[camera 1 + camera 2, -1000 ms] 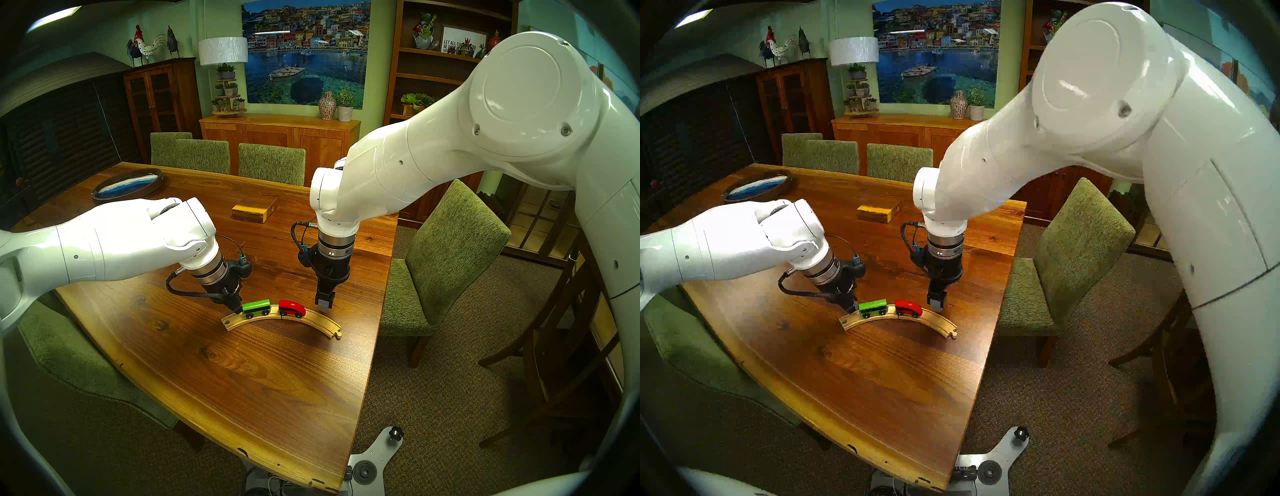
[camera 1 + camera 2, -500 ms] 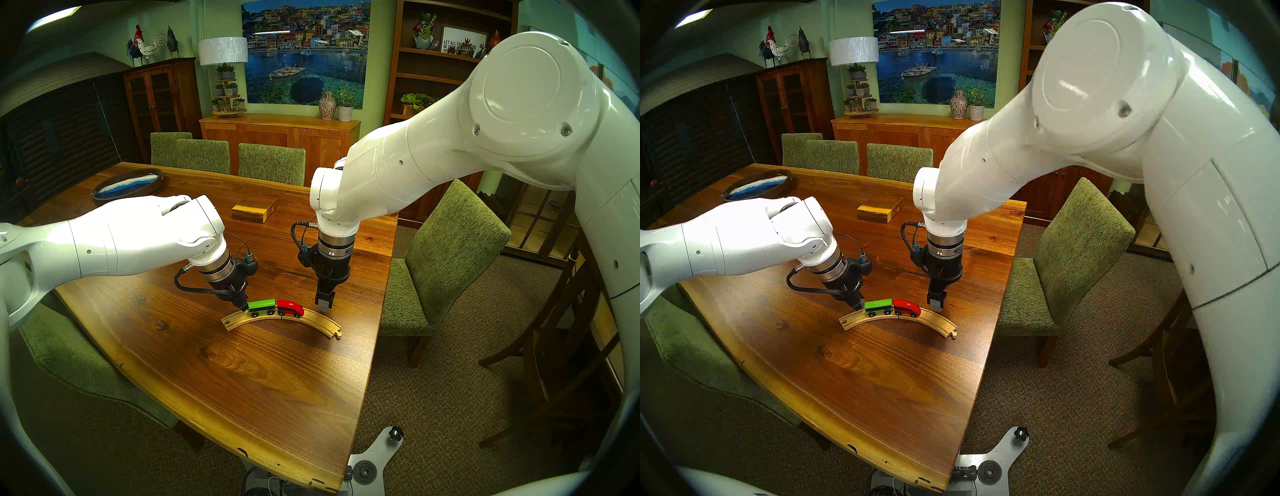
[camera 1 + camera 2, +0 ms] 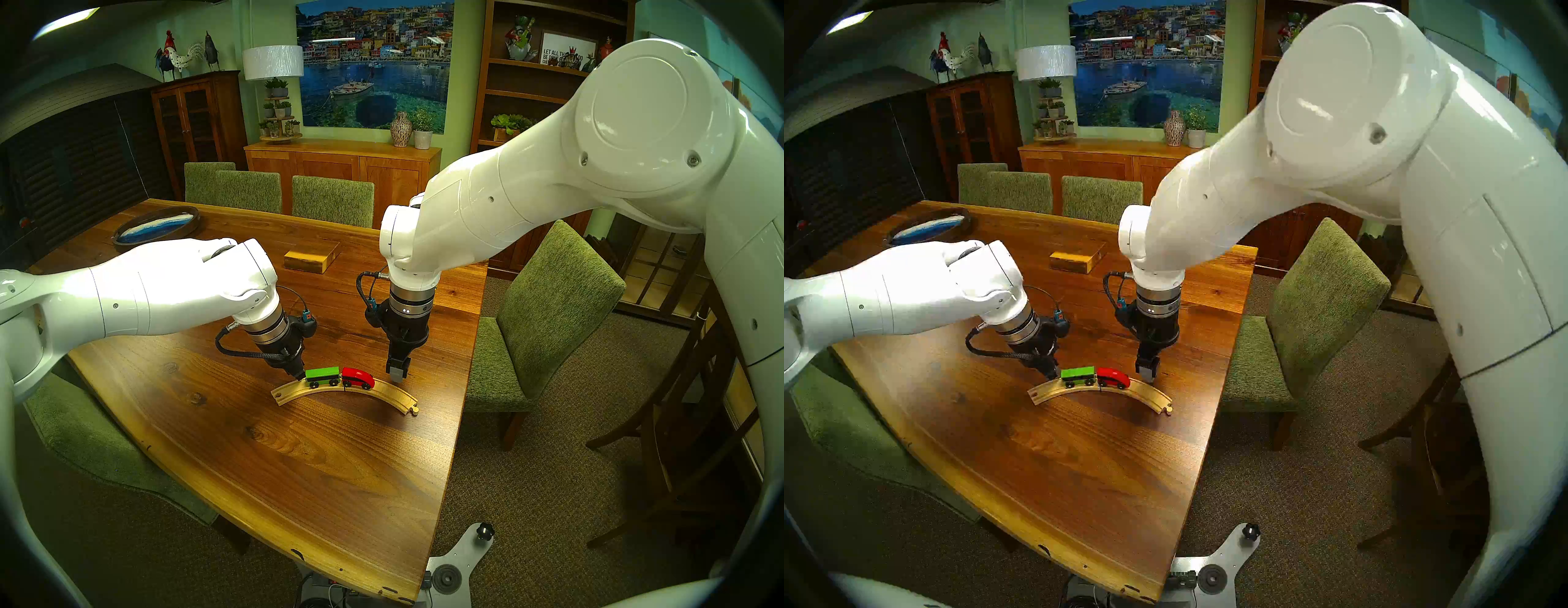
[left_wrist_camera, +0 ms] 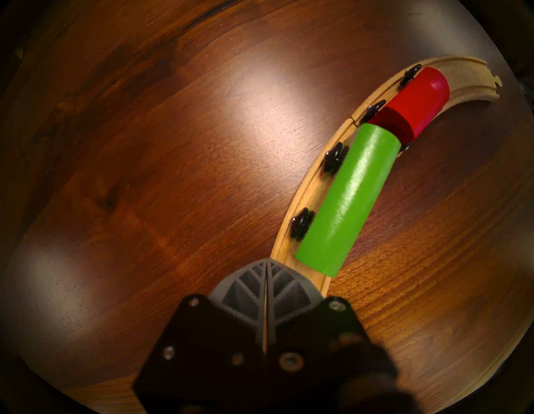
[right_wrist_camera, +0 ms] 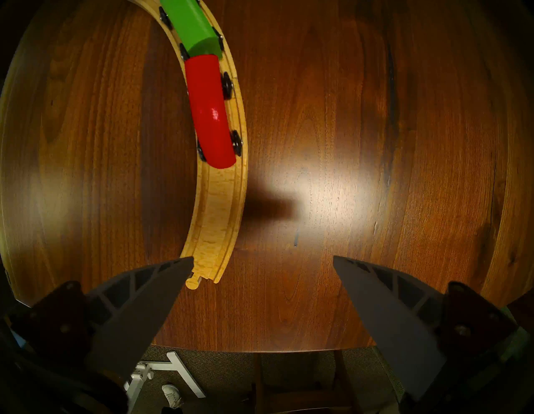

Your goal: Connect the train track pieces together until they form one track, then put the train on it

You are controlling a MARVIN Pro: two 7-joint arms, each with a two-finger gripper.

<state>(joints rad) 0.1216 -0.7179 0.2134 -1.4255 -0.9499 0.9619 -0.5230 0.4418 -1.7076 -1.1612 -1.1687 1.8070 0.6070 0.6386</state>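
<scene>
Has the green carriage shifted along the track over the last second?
Yes. The green carriage has rolled rightward along the track, closing the gap to the red engine, which it now touches; the shut left gripper is behind it.

Two joined track pieces (image 3: 344, 392), two train cars (image 3: 339, 377), one wooden block (image 3: 312, 258).

- The one track (image 3: 384, 392): two pale-wood grooved curves joined into an arc, lying flat on the table (image 3: 297, 467).
- Green carriage (image 3: 322, 375) and red engine (image 3: 357, 377): upright on the track's middle, touching end to end.
</scene>
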